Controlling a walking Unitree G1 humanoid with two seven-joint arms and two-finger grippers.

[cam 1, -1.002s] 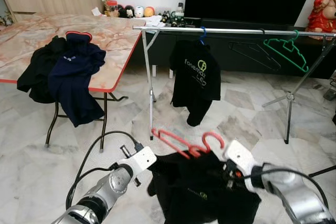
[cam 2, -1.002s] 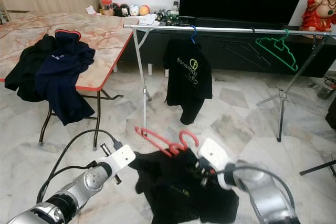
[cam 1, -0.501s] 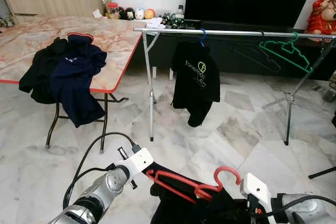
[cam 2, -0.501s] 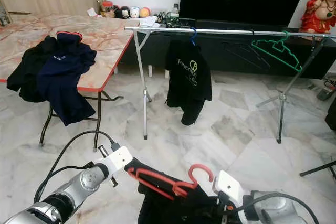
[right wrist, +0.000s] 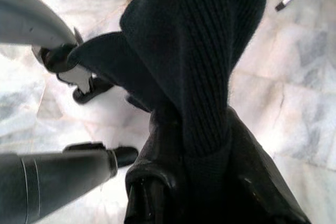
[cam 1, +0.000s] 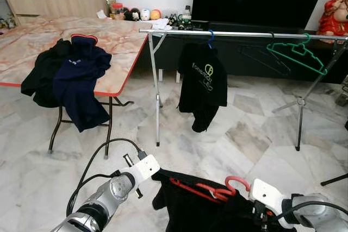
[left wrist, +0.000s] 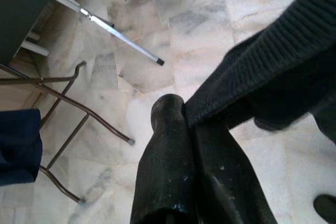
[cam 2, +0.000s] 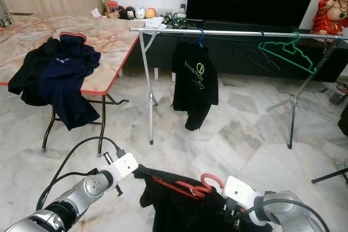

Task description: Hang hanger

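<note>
While both arms sit low, left gripper (left wrist: 184,129) & right gripper (right wrist: 197,145) each clamp black shirt (cam 1: 201,207) w/ red hanger (cam 1: 217,191).

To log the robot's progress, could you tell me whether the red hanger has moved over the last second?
Yes. The red hanger has dropped lower, farther below the clothes rail.

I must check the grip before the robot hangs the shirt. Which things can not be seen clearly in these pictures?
- Red hanger: its lower part is buried in the shirt.
- Shirt: its bottom is cut off by the picture edge.
</note>
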